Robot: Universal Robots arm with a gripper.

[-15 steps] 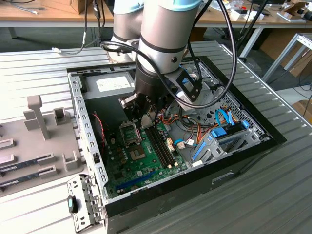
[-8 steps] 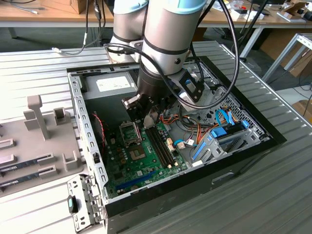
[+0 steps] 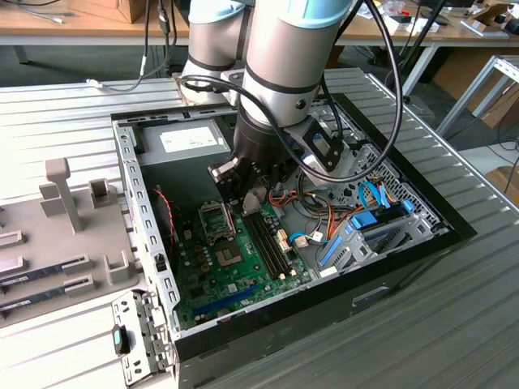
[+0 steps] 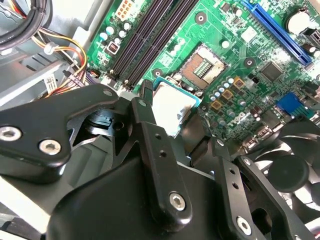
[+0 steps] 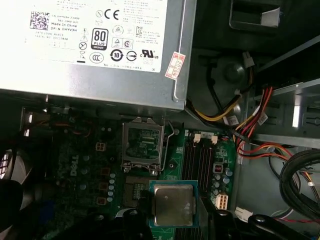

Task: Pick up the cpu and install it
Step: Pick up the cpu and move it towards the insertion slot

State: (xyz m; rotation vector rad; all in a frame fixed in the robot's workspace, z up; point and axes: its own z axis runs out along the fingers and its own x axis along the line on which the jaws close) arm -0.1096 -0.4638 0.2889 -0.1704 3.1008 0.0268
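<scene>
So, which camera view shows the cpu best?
The first wrist view: the cpu faces the camera, whole silvery lid visible. The second wrist view shows it obliquely, partly behind a finger; in the exterior view the gripper hides most.

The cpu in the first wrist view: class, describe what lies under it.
Held by the gripper, the cpu is above the green motherboard, beside the open socket and the memory slots. The board patch directly beneath it is covered.

You've got one arm (image 3: 284, 65) with one pincer (image 3: 253, 197), and one cpu (image 5: 173, 205) in its grip. Count one open computer case (image 3: 324, 301) on the table (image 3: 454, 324). In it you have one motherboard (image 3: 209, 277), one power supply (image 3: 190, 139) and one open socket (image 3: 217, 220).
</scene>
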